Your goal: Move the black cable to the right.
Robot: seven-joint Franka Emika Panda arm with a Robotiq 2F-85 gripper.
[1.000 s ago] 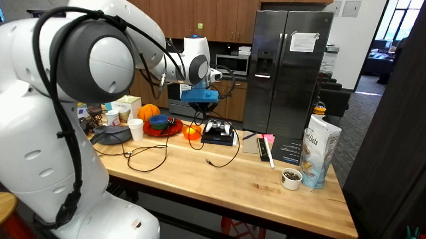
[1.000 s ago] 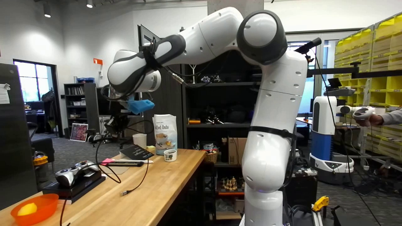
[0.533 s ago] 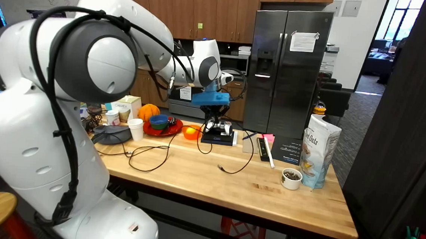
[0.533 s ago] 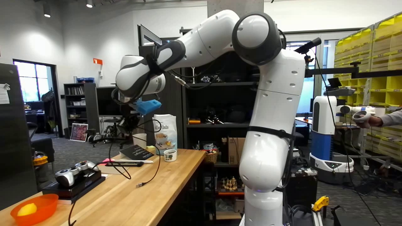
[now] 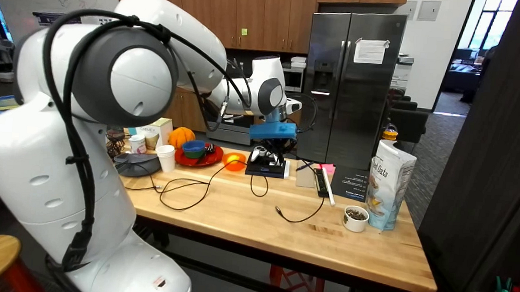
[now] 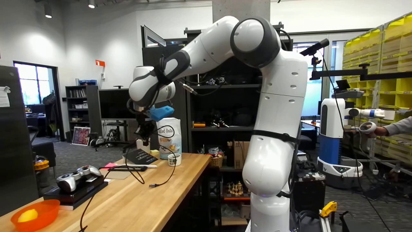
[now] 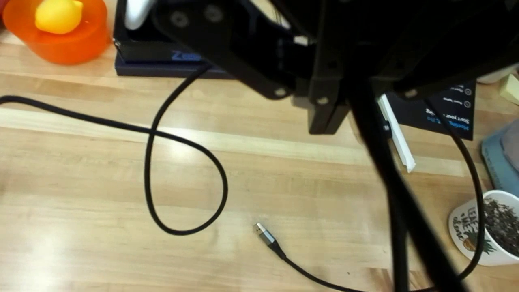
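Above the table (image 5: 237, 215), we hold the gripper (image 7: 329, 121) clamped on the black cable (image 7: 225, 188), whose plug (image 7: 267, 236) now lies farther right, left of the white pot (image 5: 354, 224), so the move seems underway.

black cable (image 7: 152, 132) cut off by wrist view's left edge, orange bowl (image 7: 71, 49) by top

The white arm (image 6: 280, 111) has grey joint rings (image 6: 273, 42), strapped black cables (image 5: 89, 198), a blue block (image 5: 272, 131) and a screw-dotted black gripper (image 7: 330, 121).
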